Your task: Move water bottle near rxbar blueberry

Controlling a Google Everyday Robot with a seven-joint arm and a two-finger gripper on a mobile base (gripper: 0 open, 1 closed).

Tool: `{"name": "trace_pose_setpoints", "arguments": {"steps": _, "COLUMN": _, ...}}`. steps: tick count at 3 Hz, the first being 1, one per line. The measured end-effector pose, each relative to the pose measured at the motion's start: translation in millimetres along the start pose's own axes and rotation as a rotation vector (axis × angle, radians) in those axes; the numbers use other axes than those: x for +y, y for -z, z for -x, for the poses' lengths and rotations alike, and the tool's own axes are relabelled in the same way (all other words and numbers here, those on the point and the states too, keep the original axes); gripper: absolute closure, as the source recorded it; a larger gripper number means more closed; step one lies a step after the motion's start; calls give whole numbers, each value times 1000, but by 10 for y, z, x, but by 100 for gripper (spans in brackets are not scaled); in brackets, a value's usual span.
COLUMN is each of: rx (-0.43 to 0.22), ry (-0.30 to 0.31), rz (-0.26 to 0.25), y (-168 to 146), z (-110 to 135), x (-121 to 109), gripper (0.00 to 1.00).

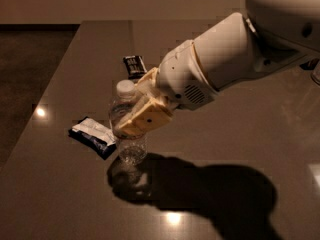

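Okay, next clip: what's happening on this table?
The robot's one arm reaches in from the right, and its gripper is shut on the water bottle, fingers clamped around its upper body below the white cap. The bottle stands roughly upright, right beside the rxbar blueberry, which lies flat on the table to the bottle's left in the view. A smaller black bar lies farther back. Whether the bottle's base touches the table cannot be told.

My hand [132,122] is clasped around the water bottle [131,147], which stands upright on the left part of the table [70,199]. The rxbar blueberry [94,134] lies flat just left of the bottle's base. 1 smaller bar [134,65] lies behind the bottle, farther back, apart from both.
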State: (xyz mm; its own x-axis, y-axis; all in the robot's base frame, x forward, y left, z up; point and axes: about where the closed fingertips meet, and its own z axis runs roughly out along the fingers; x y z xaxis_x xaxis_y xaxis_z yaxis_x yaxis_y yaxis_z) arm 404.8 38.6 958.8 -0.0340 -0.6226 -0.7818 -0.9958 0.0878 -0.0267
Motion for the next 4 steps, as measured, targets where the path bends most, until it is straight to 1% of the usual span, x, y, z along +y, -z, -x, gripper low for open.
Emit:
{"name": "trace_pose_setpoints", "arguments": {"steps": 1, "rx": 9, "ry": -4, "rz": 5, "y": -64, "z": -3, "x": -29, "gripper": 82}}
{"name": "trace_pose_setpoints", "arguments": {"steps": 2, "rx": 9, "ry": -12, "rz": 12, "y": -105, "z": -16, "x": -59, "gripper": 58}}
{"name": "trace_pose_setpoints", "arguments": {"steps": 4, "rx": 11, "ry": -1, "rz": 9, "y": -99, "z": 30, "x": -23, "gripper": 12}}
